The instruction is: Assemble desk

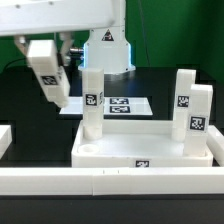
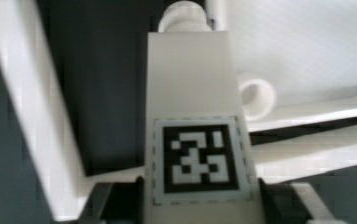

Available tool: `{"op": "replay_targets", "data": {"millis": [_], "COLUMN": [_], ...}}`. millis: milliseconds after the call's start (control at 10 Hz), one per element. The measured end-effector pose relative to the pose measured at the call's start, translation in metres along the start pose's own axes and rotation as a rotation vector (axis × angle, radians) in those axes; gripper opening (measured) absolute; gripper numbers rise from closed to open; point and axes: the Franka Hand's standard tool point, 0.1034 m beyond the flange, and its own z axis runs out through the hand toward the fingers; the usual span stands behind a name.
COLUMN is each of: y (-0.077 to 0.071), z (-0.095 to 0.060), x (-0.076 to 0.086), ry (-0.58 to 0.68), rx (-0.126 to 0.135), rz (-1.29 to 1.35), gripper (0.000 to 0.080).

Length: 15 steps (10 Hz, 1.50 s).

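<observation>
Tabletop (image 1: pixel 140 150) lies rim-up on black work surface against border rail (image 1: pixel 110 180), braced for leg fitting. Three legs stand upright on it. End effector (image 2: pixel 189 195), partly closed, grips leg (image 1: pixel 92 100) at the exterior view's left corner (image 2: pixel 196 110), holding it well above the work surface.

No words, brand names or numerals can be read in either view; the only signs are a triangular warning label on the robot's base and black-and-white square marker tags, whose patterns carry no legible characters. In the wrist view, one tag (image 2: pixel 198 152) stands on the face of a square white leg (image 2: pixel 193 90). In the exterior view, tags stand on an upright leg (image 1: pixel 91 99), on two further legs (image 1: pixel 184 100) (image 1: pixel 197 124) at the exterior view's right, on the tabletop's front rim (image 1: pixel 142 164), and on the marker board (image 1: pixel 122 105) behind the tabletop (image 1: pixel 100 152).
</observation>
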Motion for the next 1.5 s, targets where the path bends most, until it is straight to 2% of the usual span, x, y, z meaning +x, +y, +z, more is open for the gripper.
{"op": "replay_targets", "data": {"millis": [100,300,400,500,700,800,900,1200,1300,1400,1500], "y": [-0.009,-0.006,-0.001,-0.003,-0.017,-0.022,-0.021,-0.021,-0.028,-0.04,-0.035], "z": [0.002,0.002,0.001,0.002,-0.005,-0.001,0.001,0.002,0.002,0.005,-0.003], "x": [0.008,0.01,0.015,0.011,0.022,0.019,0.02,0.019,0.02,0.019,0.025], "ry": [0.06,0.087,0.203,0.245,0.38,0.371,0.393,0.388,0.404,0.402,0.489], "rx": [-0.029,-0.036,-0.071,-0.073,-0.083,-0.073,-0.089,-0.088,-0.083,-0.066,-0.107], "rz": [-0.034,-0.031,-0.037,-0.015,0.028,0.047,0.043,0.043,0.06,0.074,0.057], "gripper": [0.0285,0.0285,0.0285,0.0285,0.0285,0.0285,0.0285,0.0285,0.0285,0.0285,0.0285]}}
